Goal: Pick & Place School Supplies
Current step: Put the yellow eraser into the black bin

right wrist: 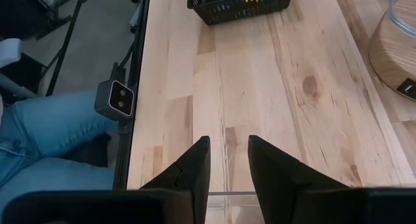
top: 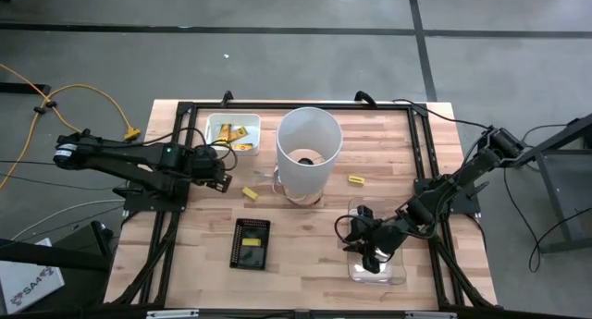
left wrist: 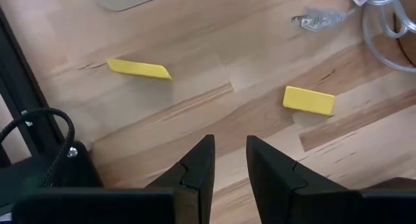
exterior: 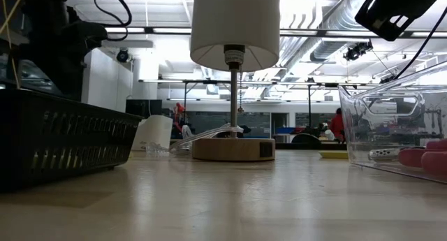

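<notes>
In the high view the left gripper (top: 220, 178) sits left of centre on the worktop (top: 305, 254), just below the white tray (top: 211, 122) that holds several yellow pieces (top: 233, 134). Its wrist view shows the two dark fingers (left wrist: 195, 169) a narrow gap apart and holding nothing.

Two loose yellow pieces lie ahead of them. The nearer yellow piece (left wrist: 309, 100) sits up and to the right of the fingertips, its long axis running nearly across the frame. The farther yellow piece (left wrist: 139, 69) lies up and to the left, also lengthwise across.

A third loose yellow piece (top: 356, 179) lies right of the white-shaded lamp (top: 308, 151), nearer the right arm.

The right gripper (top: 370, 250) hangs over the clear bin (top: 400, 275) at lower right, fingers slightly apart and empty; pink handles (exterior: 426, 157) show inside that bin.

A black basket (top: 251, 242) stands at lower centre.

A white sheet at the frame's lower left carries dark lettering too small to read; otherwise no writing shows.
</notes>
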